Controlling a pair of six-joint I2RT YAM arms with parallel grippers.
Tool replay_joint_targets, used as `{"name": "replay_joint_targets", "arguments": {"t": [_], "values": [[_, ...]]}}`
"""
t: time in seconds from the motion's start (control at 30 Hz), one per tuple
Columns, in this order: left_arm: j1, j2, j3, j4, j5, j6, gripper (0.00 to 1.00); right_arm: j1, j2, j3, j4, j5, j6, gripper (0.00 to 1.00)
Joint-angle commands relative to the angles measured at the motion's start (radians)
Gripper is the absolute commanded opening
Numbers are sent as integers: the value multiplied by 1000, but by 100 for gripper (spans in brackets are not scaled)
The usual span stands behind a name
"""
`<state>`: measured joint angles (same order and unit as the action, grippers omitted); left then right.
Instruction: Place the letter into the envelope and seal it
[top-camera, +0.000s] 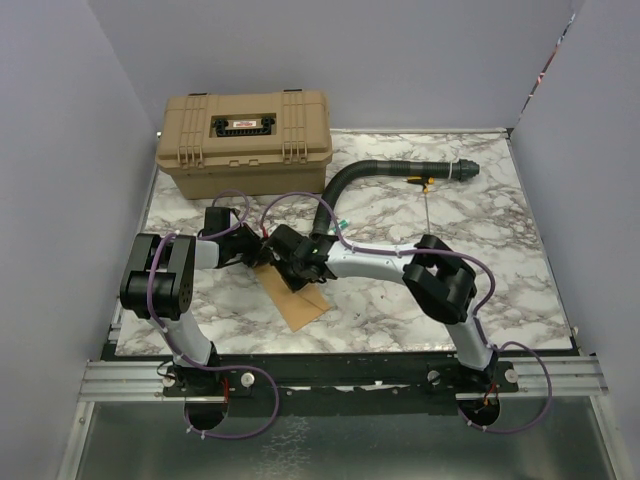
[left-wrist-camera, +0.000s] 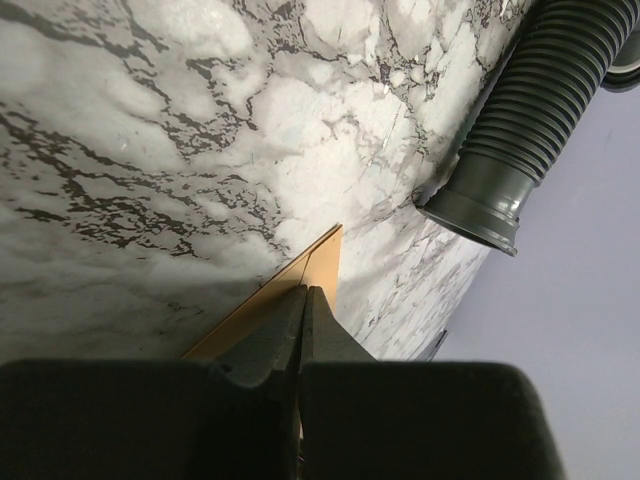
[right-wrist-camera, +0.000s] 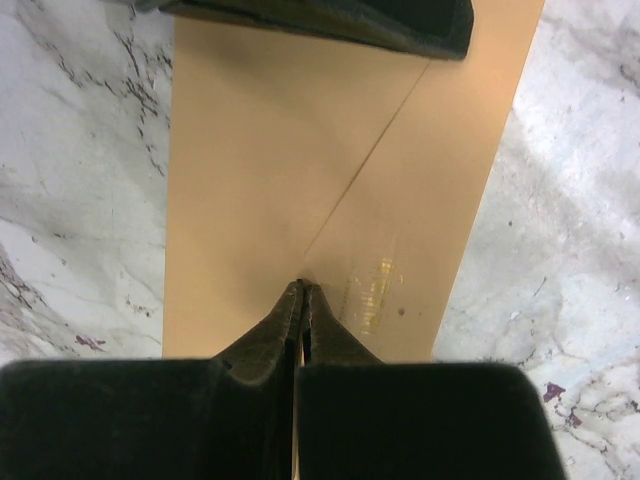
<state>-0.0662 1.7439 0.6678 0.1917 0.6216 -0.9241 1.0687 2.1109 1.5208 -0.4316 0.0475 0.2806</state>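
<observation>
- Beyond and to the left of the envelope (top-camera: 300, 302), a tan toolbox (top-camera: 245, 140) sits with its lid down at the far side of the marble bench (top-camera: 400, 300), well apart from the paper.
- Just left of the envelope, the left arm reaches in. Its tool (left-wrist-camera: 304, 298) is clenched, the fingers pressed together with only a hairline between them, tips over one corner of the envelope. Whether any paper is nipped between them cannot be told.
- The envelope lies flat on the bench, crease lines facing up and meeting at a point, with a shiny streak just beside that point.
- Over the envelope's middle, the right tool (right-wrist-camera: 302, 292) is likewise clenched with nothing between its fingers, tips at the spot where the creases meet.
- Beyond and to the right of the envelope, a black ribbed hose (top-camera: 390, 170) curves across the bench, well apart from it.
</observation>
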Motion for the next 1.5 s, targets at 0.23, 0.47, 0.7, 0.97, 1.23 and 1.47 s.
{"name": "replay_joint_targets", "arguments": {"t": [0.23, 0.47, 0.7, 0.97, 1.23, 1.47], "values": [[2, 83, -15, -123, -119, 42, 0, 8, -33, -188, -147, -29, 64, 1], [0, 86, -16, -123, -113, 42, 0, -1, -102, -277, -128, -41, 100, 1], [2, 87, -14, -123, -108, 42, 0, -1, -196, -385, -118, -41, 126, 1], [-3, 8, 21, -94, -22, 90, 0, -65, -408, -297, -160, -86, 164, 5], [-4, -160, 114, -94, 96, 102, 32, -272, -530, -308, -53, 28, 294, 23], [-5, -343, 90, -95, 38, 143, 78, -397, -455, -240, -18, 100, 385, 51]]}}
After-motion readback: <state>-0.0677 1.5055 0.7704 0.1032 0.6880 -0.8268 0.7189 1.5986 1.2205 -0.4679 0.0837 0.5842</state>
